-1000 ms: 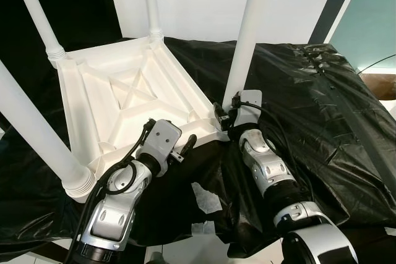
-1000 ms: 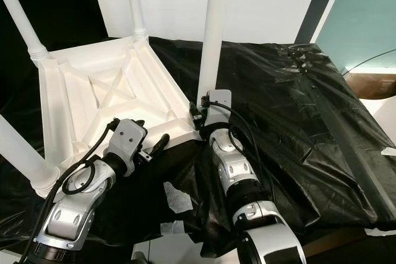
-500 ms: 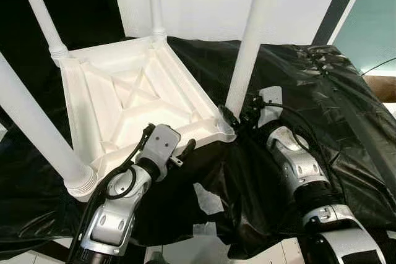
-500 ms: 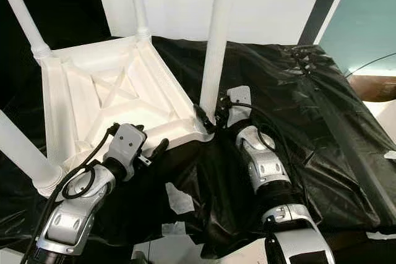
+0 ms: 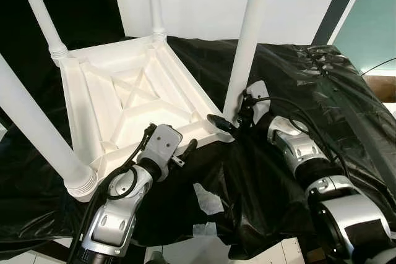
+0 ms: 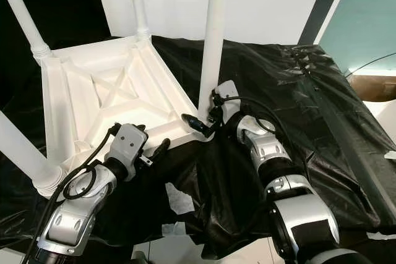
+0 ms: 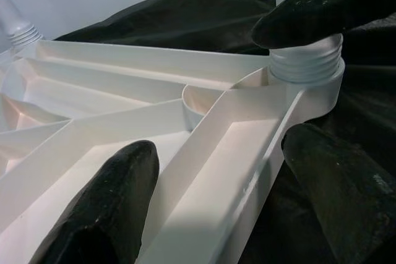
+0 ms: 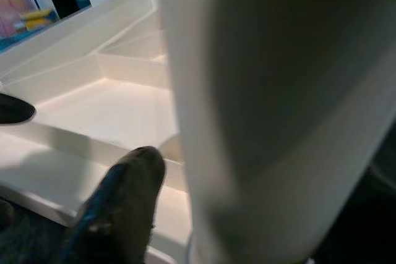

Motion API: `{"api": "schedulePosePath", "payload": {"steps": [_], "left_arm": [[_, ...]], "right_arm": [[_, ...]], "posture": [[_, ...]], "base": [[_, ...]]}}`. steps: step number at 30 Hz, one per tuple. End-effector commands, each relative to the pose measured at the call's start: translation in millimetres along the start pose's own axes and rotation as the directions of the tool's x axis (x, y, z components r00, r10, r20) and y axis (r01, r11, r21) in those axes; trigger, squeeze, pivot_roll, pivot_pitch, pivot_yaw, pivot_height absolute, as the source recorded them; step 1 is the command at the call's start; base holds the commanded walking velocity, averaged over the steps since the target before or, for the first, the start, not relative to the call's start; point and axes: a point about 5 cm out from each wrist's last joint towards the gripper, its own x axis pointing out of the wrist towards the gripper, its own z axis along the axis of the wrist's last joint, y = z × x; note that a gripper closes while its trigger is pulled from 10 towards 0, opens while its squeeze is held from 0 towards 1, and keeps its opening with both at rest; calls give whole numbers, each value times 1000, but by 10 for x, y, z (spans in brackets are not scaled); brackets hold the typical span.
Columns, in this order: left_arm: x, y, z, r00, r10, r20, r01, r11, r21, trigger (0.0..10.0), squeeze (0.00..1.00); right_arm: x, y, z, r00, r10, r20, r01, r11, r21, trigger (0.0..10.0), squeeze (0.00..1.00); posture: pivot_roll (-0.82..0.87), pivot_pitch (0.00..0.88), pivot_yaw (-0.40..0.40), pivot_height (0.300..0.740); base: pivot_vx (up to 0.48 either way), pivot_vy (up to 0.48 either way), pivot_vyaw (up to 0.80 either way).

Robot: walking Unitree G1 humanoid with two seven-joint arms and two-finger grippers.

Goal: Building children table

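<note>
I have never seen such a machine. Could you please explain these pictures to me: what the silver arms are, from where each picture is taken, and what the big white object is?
The silver arms belong to a humanoid robot. Two pictures come from a camera on its head, looking down. The other two come from cameras on its wrists, looking along the black fingers.

The big white object is a children's table turned upside down, legs pointing up, on a black plastic sheet.

The left gripper is open, with its fingers either side of the table's near rim. The right gripper is at the base of the near right leg, with fingers on both sides of it. Whether it presses firmly on the leg cannot be seen.
</note>
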Motion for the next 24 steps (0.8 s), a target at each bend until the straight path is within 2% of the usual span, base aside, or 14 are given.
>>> {"api": "schedulePosePath", "payload": {"steps": [1, 10, 14, 15, 16, 17, 20, 21, 23, 24], "left_arm": [[12, 4, 14, 1000, 18, -2, -18, 1000, 16, 10000, 0], [-3, -5, 15, 1000, 22, -5, -22, 1000, 13, 10000, 0], [-21, -17, -2, 1000, 25, -13, -25, 1000, 6, 10000, 0], [-21, -19, -8, 1000, 26, -16, -26, 1000, 4, 10000, 0], [-21, -19, -8, 1000, 26, -16, -26, 1000, 4, 10000, 0], [-18, -20, -9, 1000, 25, -19, -25, 1000, 4, 10000, 0], [-19, -21, -7, 1000, 25, -19, -25, 1000, 4, 10000, 0], [-16, -29, -7, 1000, 20, -20, -20, 1000, 1, 10000, 0], [-16, -32, -8, 1000, 18, -21, -18, 1000, 0, 10000, 0], [-16, -36, -6, 1000, 15, -21, -15, 1000, -1, 10000, 0]], "right_arm": [[26, 30, -40, 999, 37, -36, -38, 999, -13, 0, 0], [11, 5, -111, 996, -8, -83, 7, 1000, -21, 0, 0], [40, 42, -197, 987, -118, -108, 120, 993, 16, 0, 0], [56, 54, -225, 977, -177, -119, 184, 982, 50, 0, 0], [56, 54, -225, 977, -177, -119, 184, 982, 50, 0, 0], [94, 110, -248, 963, -241, -120, 251, 966, 67, 0, 0], [113, 149, -256, 958, -263, -116, 272, 959, 76, 0, 0], [146, 226, -269, 942, -315, -113, 325, 942, 85, 0, 0], [156, 249, -275, 935, -334, -116, 345, 934, 90, 0, 0], [176, 297, -280, 921, -371, -120, 384, 918, 105, 0, 0]], "posture": [[132, 0, -60, 740], [142, 9, -67, 740], [138, 22, -61, 740], [137, 24, -60, 740], [137, 24, -60, 740], [136, 27, -56, 740], [135, 28, -55, 740], [132, 31, -51, 740], [132, 31, -51, 740], [132, 33, -51, 740]], "base": [[0, 0, 0], [0, 0, 0], [0, 0, 0], [0, 0, 0], [0, 0, 0], [0, 0, 0], [0, 0, 0], [0, 0, 0], [0, 0, 0], [0, 0, 0]]}}
